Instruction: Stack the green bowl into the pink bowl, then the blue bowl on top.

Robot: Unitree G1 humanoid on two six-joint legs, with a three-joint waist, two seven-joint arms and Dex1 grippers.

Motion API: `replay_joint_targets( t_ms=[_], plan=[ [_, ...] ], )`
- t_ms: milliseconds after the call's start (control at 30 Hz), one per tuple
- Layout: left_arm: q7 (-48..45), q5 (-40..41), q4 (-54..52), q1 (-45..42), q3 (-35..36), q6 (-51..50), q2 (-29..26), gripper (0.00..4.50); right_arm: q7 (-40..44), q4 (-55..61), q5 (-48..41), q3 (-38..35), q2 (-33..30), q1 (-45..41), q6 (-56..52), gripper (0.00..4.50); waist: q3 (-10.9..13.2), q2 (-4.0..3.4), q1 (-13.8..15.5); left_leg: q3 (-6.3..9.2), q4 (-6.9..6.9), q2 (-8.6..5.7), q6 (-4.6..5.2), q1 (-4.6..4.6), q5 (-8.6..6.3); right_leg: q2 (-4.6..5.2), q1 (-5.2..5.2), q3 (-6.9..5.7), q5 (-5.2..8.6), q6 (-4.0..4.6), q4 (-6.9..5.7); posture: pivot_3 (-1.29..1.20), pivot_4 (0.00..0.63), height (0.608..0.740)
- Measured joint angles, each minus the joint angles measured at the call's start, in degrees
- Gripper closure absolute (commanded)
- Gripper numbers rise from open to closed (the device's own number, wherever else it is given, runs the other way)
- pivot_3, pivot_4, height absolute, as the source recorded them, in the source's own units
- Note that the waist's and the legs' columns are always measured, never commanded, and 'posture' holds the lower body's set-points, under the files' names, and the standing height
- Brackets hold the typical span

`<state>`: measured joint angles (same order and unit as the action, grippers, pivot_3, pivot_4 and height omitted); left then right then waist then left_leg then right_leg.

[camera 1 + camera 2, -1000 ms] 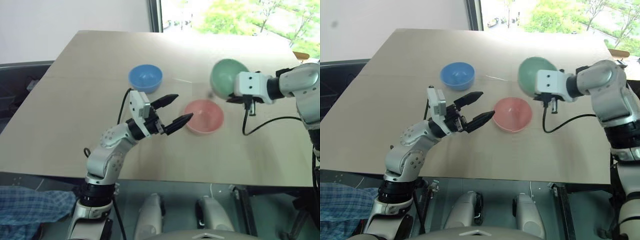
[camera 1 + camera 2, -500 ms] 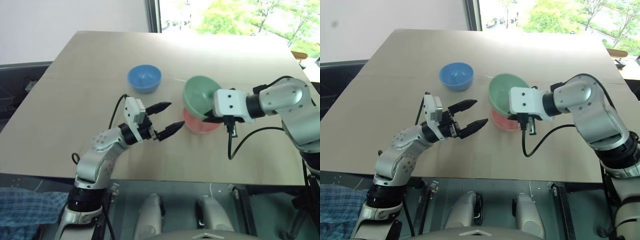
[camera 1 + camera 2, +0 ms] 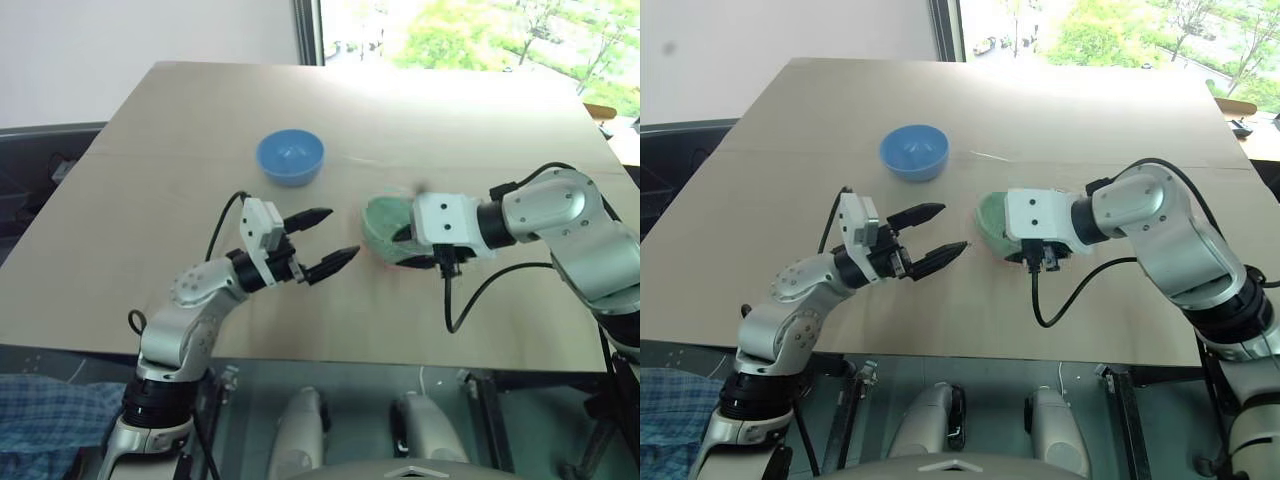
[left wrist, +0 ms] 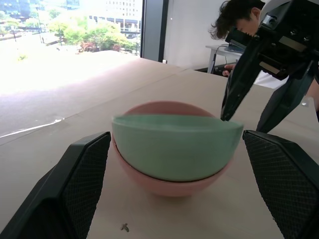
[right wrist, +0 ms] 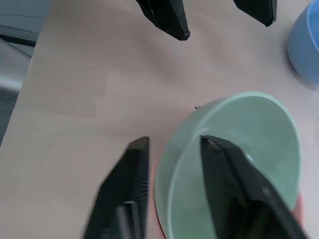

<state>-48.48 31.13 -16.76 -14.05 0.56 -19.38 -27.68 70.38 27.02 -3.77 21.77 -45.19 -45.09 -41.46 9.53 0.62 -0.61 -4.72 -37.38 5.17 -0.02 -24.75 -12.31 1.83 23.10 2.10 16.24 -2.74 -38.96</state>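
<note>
The green bowl rests tilted inside the pink bowl on the table, right of centre. My right gripper is open, one finger inside and one outside the green bowl's near rim, with a gap to the rim on either side. The pink bowl is mostly covered by the green one in the eye views. The blue bowl stands alone farther back and to the left. My left gripper is open and empty, pointing at the stacked pair from the left, a short way off.
The wooden table reaches back to a window. A black cable hangs from my right wrist over the table's front part. In the left wrist view a person sits beyond the table's edge.
My right gripper carried the green bowl left and toward me into the pink bowl, then opened its fingers off the rim. My left gripper drew back slightly to the left, still open.
</note>
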Motion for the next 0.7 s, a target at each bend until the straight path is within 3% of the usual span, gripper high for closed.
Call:
replay_joint_targets(
  t_ms=[100, 200, 400, 600, 700],
  plan=[
    [-0.2, -0.1, 0.0, 0.1, 0.0, 0.0, -0.2, 0.00, -0.7, 0.3, -0.6, -0.3, -0.8, 0.4, -1.1, 1.86, 0.0, 0.00, 0.0, -0.01, 0.00, 0.00, 0.00, 0.00, 0.00, 0.00, 0.00, 0.00, 0.00, 0.00, 0.00, 0.00, 0.150, 0.740],
    [0.2, -0.6, 0.0, -0.4, -0.2, 0.0, -0.2, 0.00, -1.8, 0.6, -3.8, -5.1, -1.3, 2.1, -5.0, 1.86, 0.0, 0.02, 0.2, 0.02, 0.00, 0.00, 0.00, -0.02, 0.00, 0.00, -0.01, -0.02, 0.00, 0.00, 0.01, 0.00, 0.150, 0.740],
    [2.5, -4.8, 1.8, -4.1, -0.8, 1.2, -0.2, 0.00, -4.8, 1.2, -11.9, -21.6, -4.3, 5.6, -12.9, 1.86, 0.0, 0.04, 0.5, 0.06, 0.01, -0.01, 0.00, -0.02, 0.00, 0.00, -0.02, -0.06, 0.00, 0.00, 0.03, 0.00, 0.150, 0.740],
    [4.8, -12.2, 12.2, -11.9, -1.7, 4.2, -0.4, 0.00, -7.7, 7.0, -19.8, -31.1, -6.2, 10.1, -18.2, 1.86, 0.0, 0.05, 0.2, 0.07, 0.02, -0.01, 0.01, -0.01, 0.00, -0.02, -0.02, -0.05, 0.00, 0.00, 0.01, 0.00, 0.150, 0.740],
    [4.3, -19.8, 21.6, -17.6, -4.3, 10.8, -3.8, 0.00, -10.5, 9.3, -26.3, -35.9, -4.2, 8.6, -23.1, 1.86, 0.0, 0.05, 0.0, 0.08, 0.02, -0.01, 0.00, 0.00, 0.00, -0.04, -0.02, -0.06, 0.00, 0.00, 0.00, 0.00, 0.150, 0.740]
  ],
)
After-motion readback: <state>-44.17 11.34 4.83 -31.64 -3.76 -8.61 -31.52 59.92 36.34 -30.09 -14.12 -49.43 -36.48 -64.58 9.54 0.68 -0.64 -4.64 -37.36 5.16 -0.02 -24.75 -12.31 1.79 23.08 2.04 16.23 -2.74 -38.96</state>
